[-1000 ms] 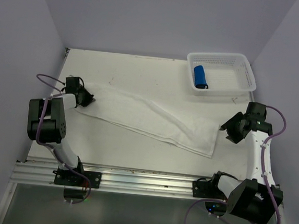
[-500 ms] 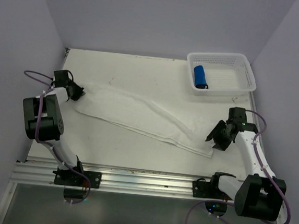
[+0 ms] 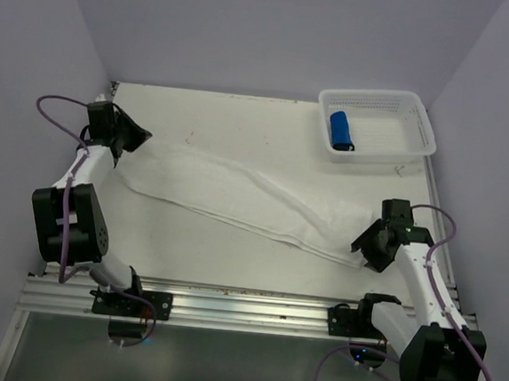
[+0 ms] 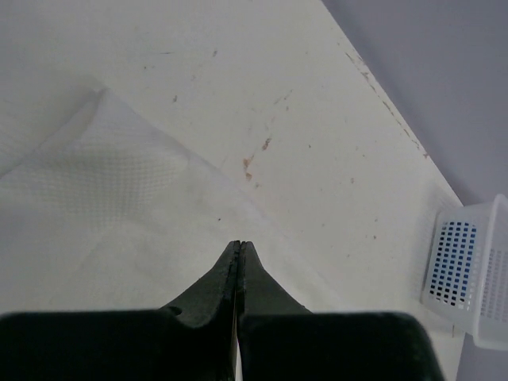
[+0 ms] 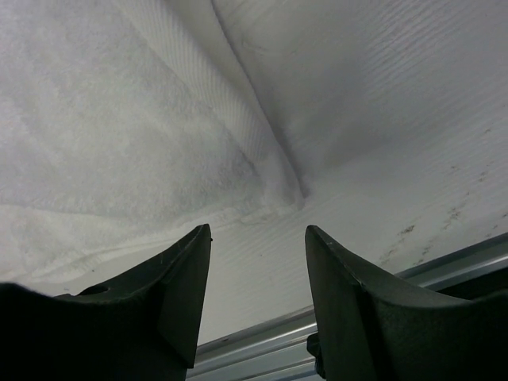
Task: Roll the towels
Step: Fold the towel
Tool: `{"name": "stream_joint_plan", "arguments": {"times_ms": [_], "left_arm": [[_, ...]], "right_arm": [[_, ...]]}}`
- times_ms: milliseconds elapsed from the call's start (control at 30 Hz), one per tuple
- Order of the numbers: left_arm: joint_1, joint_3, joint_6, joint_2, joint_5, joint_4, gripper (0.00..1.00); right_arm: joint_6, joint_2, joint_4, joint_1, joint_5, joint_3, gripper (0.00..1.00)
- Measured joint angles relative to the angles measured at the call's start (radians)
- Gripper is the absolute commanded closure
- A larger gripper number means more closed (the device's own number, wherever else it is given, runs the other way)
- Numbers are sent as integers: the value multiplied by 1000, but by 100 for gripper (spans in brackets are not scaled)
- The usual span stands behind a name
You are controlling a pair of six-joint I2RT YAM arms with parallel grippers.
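Note:
The long white towel (image 3: pixel 254 199) lies stretched slantwise across the table, from far left to near right. My left gripper (image 3: pixel 133 135) is at its far left end, jaws pressed together, with the cloth lying on the table below them. In the left wrist view the tips (image 4: pixel 239 244) hang above the white towel (image 4: pixel 103 182). My right gripper (image 3: pixel 367 249) is open and empty at the towel's near right corner. In the right wrist view the jaws (image 5: pixel 258 232) hang just above the towel's folded edge (image 5: pixel 159 135). The small blue towel (image 3: pixel 341 129) lies rolled in the basket.
The white perforated basket (image 3: pixel 379 95) stands at the far right corner, also seen in the left wrist view (image 4: pixel 468 270). A metal rail (image 3: pixel 226 308) runs along the table's near edge. Purple walls close in both sides and the back.
My left gripper has moved up toward the far left corner, leaving the towel's left end on the table. My right gripper has come down and inward to the towel's near right corner.

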Motion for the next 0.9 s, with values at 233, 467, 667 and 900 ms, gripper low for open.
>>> {"name": "stream_joint_plan", "arguments": {"times_ms": [233, 467, 667, 900], "left_arm": [[-66, 34, 42, -51, 18, -35, 100], [-87, 35, 71, -106, 21, -54, 100], [-123, 40, 94, -138, 18, -56, 100], [-143, 40, 105, -146, 15, -56, 100]], "right_arm": [[37, 19, 11, 0, 8, -89, 44], [57, 62, 73, 0, 8, -126, 44], [62, 35, 80, 0, 7, -129, 47], [58, -43, 62, 0, 7, -99, 50]]}}
